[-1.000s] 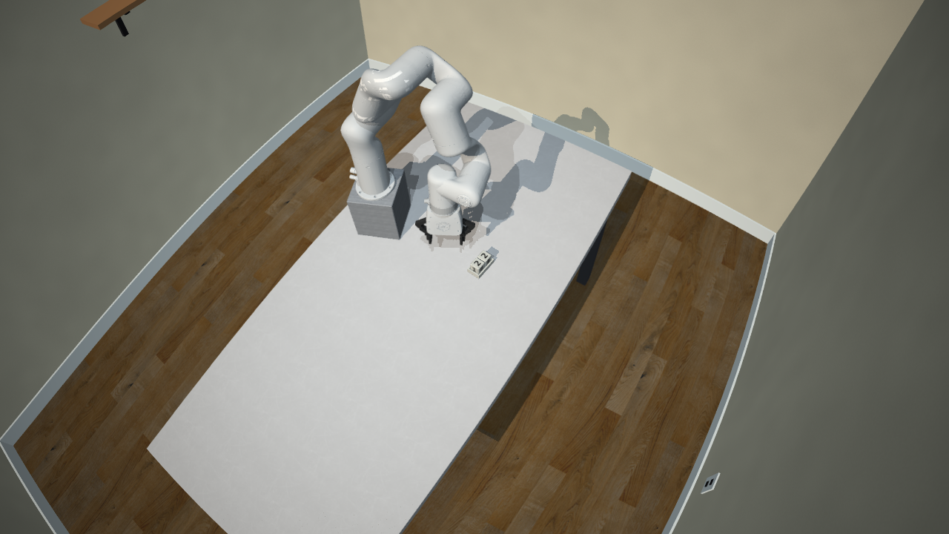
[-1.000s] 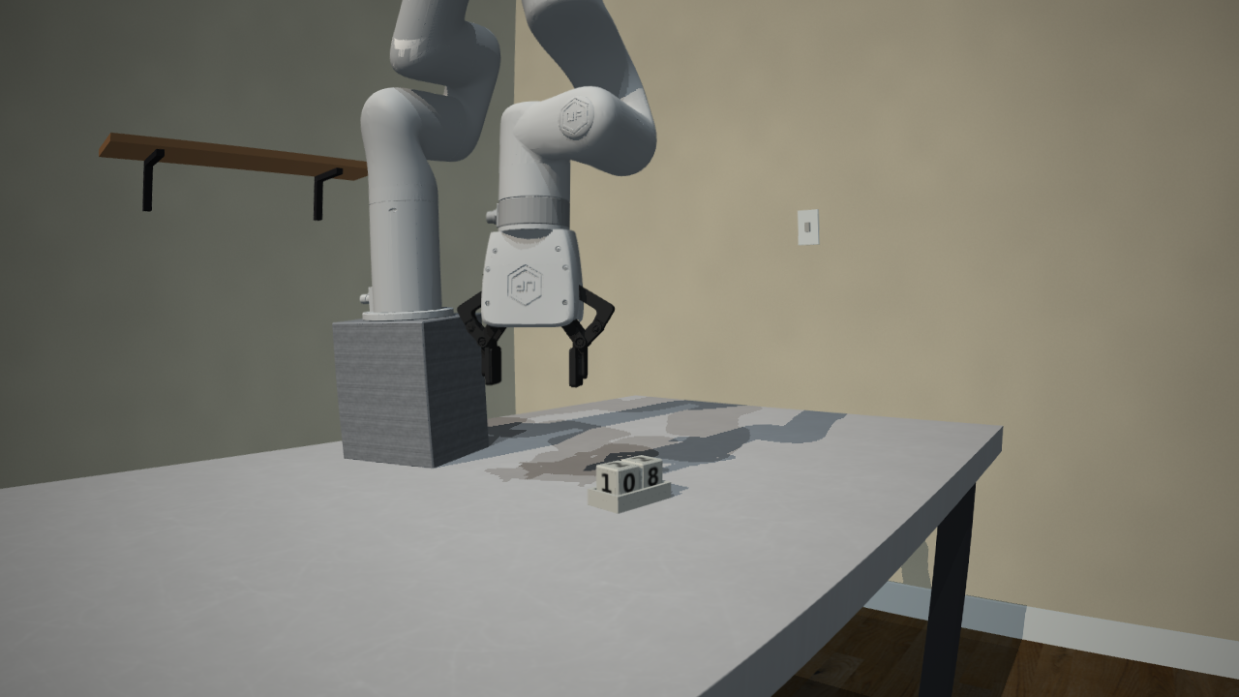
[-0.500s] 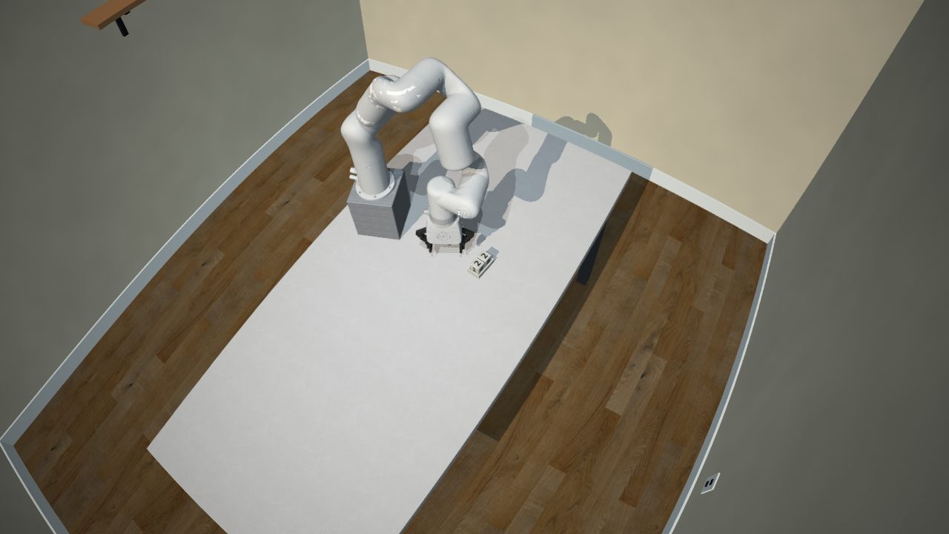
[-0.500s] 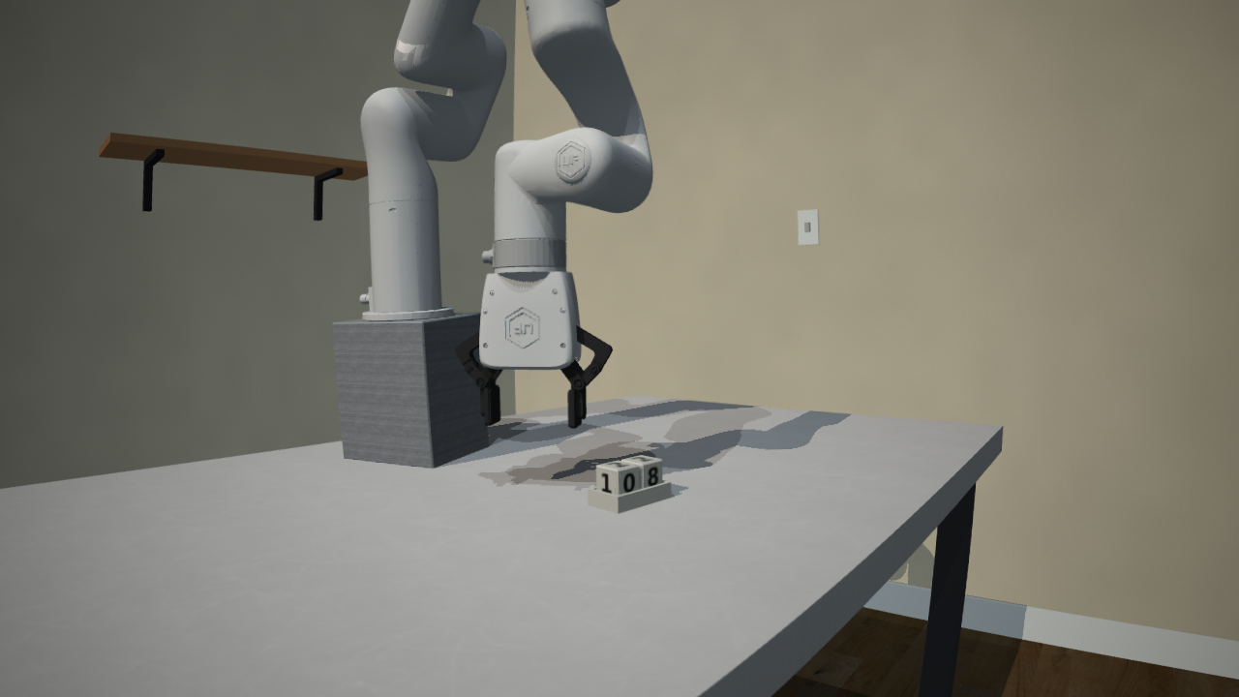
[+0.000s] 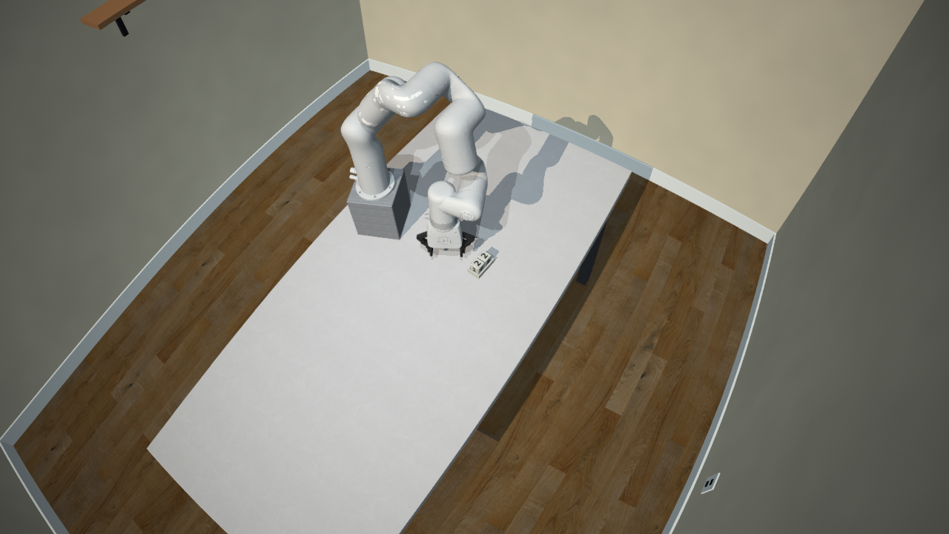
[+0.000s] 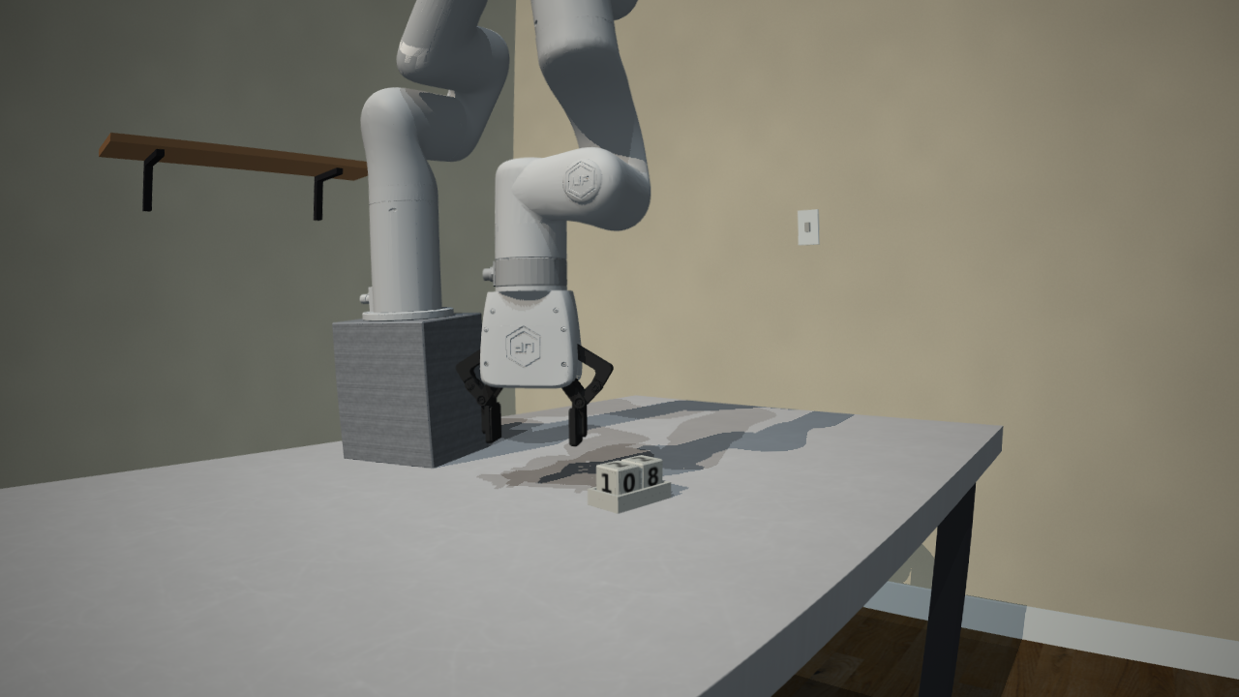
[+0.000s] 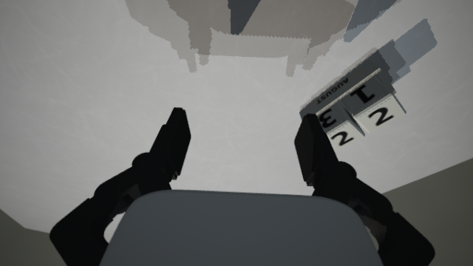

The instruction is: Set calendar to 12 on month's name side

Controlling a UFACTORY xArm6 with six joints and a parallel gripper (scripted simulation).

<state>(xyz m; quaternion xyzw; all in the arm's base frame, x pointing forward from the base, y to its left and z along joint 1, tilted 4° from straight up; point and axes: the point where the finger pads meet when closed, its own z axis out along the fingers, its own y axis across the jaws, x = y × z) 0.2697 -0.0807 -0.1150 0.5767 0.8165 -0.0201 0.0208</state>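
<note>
Gripper (image 5: 445, 254) (image 6: 533, 439) (image 7: 243, 125) spread wide, gripping nothing, above table beside tray (image 5: 474, 273) (image 6: 641, 500) (image 7: 332, 92). Both cubes sit in tray, AUGUST side apparently reading 13; 3-bearing cube (image 5: 477, 263) (image 6: 617, 479) (image 7: 341, 137) likely needs turning, its top 2 brought forward.

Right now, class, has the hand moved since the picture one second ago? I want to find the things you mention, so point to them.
Yes, downward: in the exterior view, the hand (image 5: 445, 254) (image 6: 533, 441) (image 7: 243, 125) now hangs lower against the grey block (image 5: 374, 219) (image 6: 383, 391).
</note>
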